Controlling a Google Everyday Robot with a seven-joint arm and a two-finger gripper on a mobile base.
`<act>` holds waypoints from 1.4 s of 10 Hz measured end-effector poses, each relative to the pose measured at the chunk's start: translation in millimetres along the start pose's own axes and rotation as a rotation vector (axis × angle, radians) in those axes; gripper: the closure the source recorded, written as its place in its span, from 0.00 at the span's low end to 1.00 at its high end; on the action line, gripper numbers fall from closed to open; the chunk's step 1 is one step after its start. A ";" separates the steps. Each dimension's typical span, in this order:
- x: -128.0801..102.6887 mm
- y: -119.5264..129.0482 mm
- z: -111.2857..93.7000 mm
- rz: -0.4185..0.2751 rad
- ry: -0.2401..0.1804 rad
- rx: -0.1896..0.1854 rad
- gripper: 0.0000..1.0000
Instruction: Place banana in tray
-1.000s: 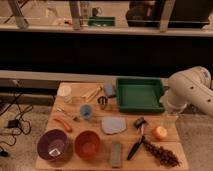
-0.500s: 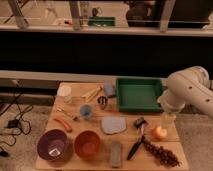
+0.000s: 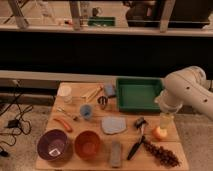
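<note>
The banana (image 3: 92, 93) is a slim pale-yellow piece lying on the wooden table (image 3: 75, 131), at the back just left of centre. The dark-green tray (image 3: 138, 94) stands at the back right, to the right of the banana, and looks empty. My bulky white arm (image 3: 186, 93) comes in from the right and overlaps the tray's right rim. The gripper (image 3: 165, 119) hangs below it near the table's right edge, well above and just behind a round orange fruit (image 3: 160, 133), far from the banana.
A blue cup (image 3: 86, 111) and an orange-red carrot-like piece (image 3: 63, 124) lie left of centre. A purple bowl (image 3: 53, 145) and an orange bowl (image 3: 88, 144) stand at the front left. A grey cloth (image 3: 113, 125), a brush (image 3: 135, 145) and dark grapes (image 3: 161, 153) lie in front.
My arm has shifted slightly to the left, toward the tray's right rim. The things on the table have not moved.
</note>
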 end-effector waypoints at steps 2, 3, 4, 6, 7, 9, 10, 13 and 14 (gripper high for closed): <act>-7.4 -1.0 0.3 -0.014 -0.017 -0.003 0.20; -14.7 -2.3 -0.6 -0.026 -0.026 -0.002 0.20; -25.1 -5.4 -2.4 -0.042 -0.035 0.002 0.20; -37.5 -9.6 -3.7 -0.068 -0.043 0.005 0.20; -48.1 -11.8 -4.8 -0.085 -0.052 0.006 0.20; -71.0 -16.9 -6.1 -0.121 -0.066 0.011 0.20; -81.8 -19.0 -6.1 -0.139 -0.073 0.014 0.20; -120.1 -19.3 -1.6 -0.206 -0.096 0.013 0.20; -120.3 -19.4 -1.6 -0.207 -0.095 0.013 0.20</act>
